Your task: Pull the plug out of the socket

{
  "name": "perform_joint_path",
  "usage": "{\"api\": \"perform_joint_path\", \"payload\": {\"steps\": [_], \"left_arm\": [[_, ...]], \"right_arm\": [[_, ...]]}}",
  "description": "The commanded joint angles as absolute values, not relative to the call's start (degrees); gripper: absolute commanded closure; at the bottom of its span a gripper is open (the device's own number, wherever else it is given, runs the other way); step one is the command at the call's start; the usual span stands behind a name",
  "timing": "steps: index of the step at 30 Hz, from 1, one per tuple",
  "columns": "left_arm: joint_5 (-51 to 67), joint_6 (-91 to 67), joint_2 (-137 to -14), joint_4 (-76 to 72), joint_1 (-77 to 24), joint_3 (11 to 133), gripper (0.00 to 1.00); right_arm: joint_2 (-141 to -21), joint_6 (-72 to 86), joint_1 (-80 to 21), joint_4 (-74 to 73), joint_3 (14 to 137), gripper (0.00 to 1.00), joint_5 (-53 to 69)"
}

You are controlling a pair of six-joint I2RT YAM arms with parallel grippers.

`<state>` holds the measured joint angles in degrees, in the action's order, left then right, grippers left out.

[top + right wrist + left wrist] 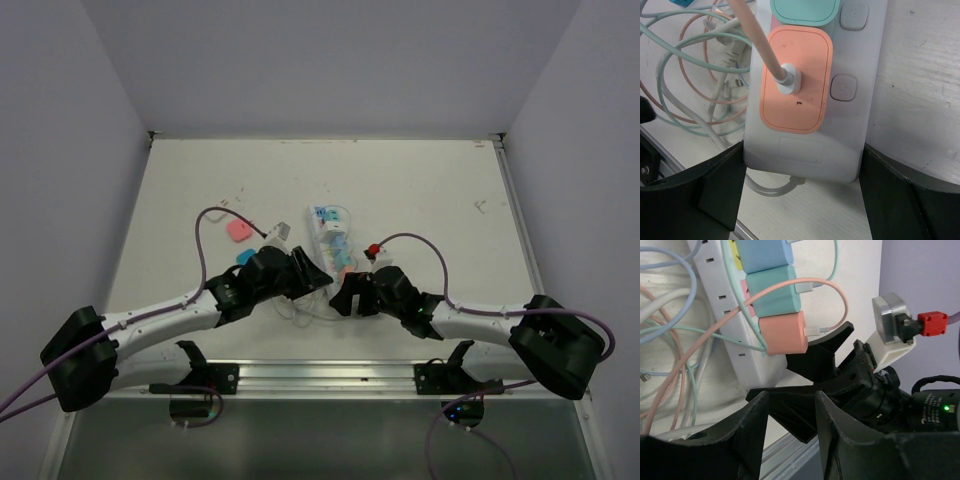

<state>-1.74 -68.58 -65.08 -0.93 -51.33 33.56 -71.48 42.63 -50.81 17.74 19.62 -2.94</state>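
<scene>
The socket is a long white power strip lying in the middle of the table. Orange, teal and blue plug cubes sit in it. In the right wrist view my right gripper straddles the strip's near end, its fingers against both long sides just below the orange plug. In the left wrist view my left gripper is open and empty, raised beside the strip and short of the orange plug.
Tangled pastel cables lie left of the strip. A pink pad and a blue one lie on the table to the left. A metal rail runs along the near edge. The two grippers are close together.
</scene>
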Motion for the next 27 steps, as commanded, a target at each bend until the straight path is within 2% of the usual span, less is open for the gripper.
{"api": "perform_joint_path", "payload": {"steps": [1, 8, 20, 27], "left_arm": [[-2.0, -71.3, -66.7, -7.0, -51.9, 32.0, 0.55], [-1.5, -70.1, -72.8, -8.3, -52.6, 35.1, 0.59], [-5.5, -72.9, -75.6, -12.3, -52.6, 35.6, 0.64], [-4.0, -74.8, -79.1, -17.6, -52.6, 36.0, 0.62]], "right_arm": [[-69.6, 43.3, -50.4, 22.9, 19.6, 1.00, -1.8], [-70.0, 43.4, -50.1, 22.9, 19.4, 1.00, -1.6], [-69.6, 43.2, -50.0, 22.2, 19.3, 1.00, -1.8], [-69.9, 43.2, -50.1, 21.9, 19.5, 1.00, -2.0]]}}
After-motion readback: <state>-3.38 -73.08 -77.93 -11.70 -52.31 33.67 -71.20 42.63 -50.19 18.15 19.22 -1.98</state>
